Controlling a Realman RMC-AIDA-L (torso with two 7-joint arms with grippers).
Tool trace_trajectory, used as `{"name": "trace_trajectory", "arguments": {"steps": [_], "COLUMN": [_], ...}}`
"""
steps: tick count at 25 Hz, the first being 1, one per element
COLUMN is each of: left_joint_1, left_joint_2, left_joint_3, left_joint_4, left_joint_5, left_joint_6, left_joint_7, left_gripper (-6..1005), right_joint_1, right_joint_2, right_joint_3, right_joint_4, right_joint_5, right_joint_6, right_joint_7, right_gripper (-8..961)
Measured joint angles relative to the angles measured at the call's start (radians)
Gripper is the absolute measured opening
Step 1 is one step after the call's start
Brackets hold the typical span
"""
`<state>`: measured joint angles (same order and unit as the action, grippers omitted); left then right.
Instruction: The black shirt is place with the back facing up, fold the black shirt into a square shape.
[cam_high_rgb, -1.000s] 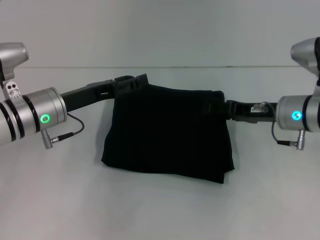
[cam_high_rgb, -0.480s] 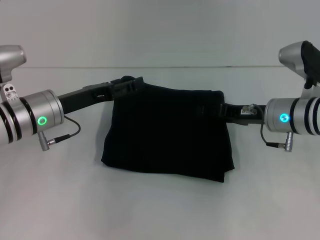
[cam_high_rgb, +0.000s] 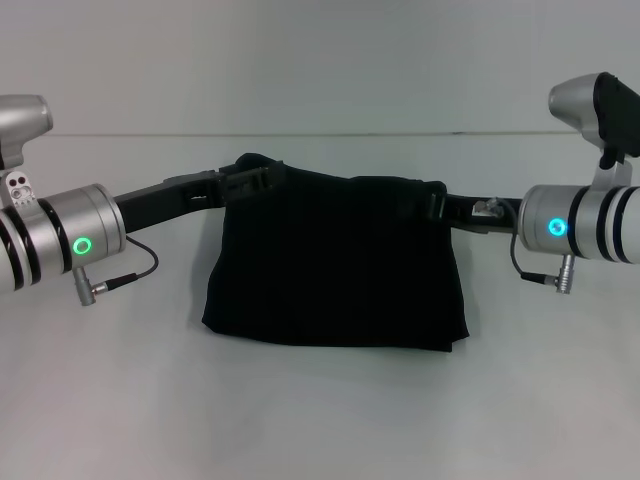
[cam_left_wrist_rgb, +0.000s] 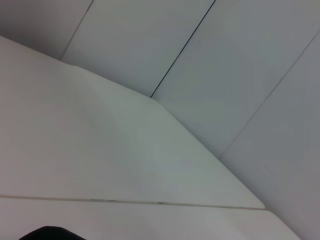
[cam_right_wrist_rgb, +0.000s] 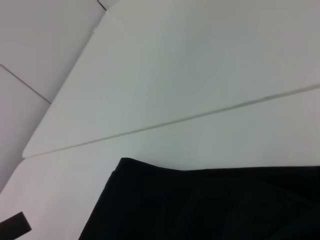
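White table (cam_high_rgb: 320, 420): bears all. Black shirt (cam_high_rgb: 335, 265): folded near-square, centre of table. Left gripper (cam_high_rgb: 250, 180): at shirt's far left corner, finger state cannot tell. Right gripper (cam_high_rgb: 445, 208): at far right corner, likewise cannot tell

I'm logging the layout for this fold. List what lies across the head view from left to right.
Left arm's silver wrist with green light → left hand at the black shirt's far left corner → black shirt → right hand at its far right corner → right arm's silver wrist with blue light.
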<state>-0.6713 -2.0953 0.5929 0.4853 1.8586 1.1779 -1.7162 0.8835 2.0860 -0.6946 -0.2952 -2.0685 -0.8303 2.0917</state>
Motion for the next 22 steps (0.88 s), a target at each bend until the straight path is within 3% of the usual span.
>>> {"name": "trace_trajectory", "arguments": {"steps": [6,13,22], "left_joint_1": [0.001,0.003,0.011], "left_joint_2": [0.001,0.001,-0.002], "left_joint_3": [-0.001,-0.004,-0.010], "left_joint_4": [0.000,-0.001,-0.001], "left_joint_5": [0.001,0.002,0.002], "left_joint_6": [0.000,0.007,0.011], "left_joint_7": [-0.003,-0.008,-0.038], "left_gripper": [950,950,949], "right_joint_1": [0.000,-0.007,-0.021], "right_joint_2": [0.000,-0.003,-0.026], "right_joint_3": [0.001,0.003,0.000], "right_joint_4": [0.001,-0.022,-0.095], "right_joint_5": [0.003,0.071,0.076], "right_joint_6": [-0.003,-0.061,-0.170], "right_joint_7": [-0.013,-0.105,-0.102], "right_gripper": [116,65,66]}}
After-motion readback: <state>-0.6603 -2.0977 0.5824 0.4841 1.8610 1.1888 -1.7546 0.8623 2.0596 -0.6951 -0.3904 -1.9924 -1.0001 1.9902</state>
